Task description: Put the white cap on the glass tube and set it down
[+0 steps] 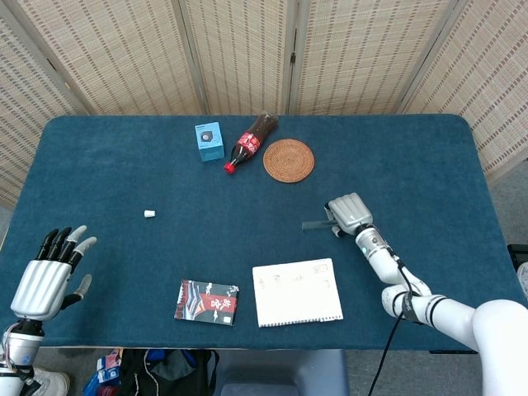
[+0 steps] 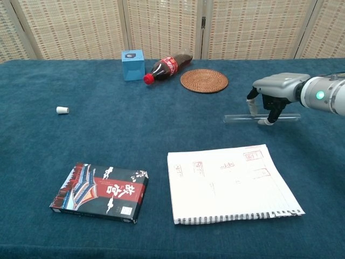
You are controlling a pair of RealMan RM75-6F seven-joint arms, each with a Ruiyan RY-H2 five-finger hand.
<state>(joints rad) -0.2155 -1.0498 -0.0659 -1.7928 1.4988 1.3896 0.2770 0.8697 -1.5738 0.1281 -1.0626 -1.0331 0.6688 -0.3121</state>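
We log the tube (image 2: 262,118) lying crosswise on the counter (image 2: 161,135), right hand (image 2: 267,106) straddling it, grasp unconfirmed. Cap (image 2: 62,110) sits far left, nearer the released left hand (image 1: 47,279).

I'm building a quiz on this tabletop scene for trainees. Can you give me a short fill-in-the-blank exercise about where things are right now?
1. The right hand has its fingers on the glass ____, which lies on the table.
2. The white cap lies by itself on the robot's ____ side of the table.
3. The cola bottle lies between the blue box and the round woven ____.
4. The left hand holds ____.

Missing words: tube; left; coaster; nothing
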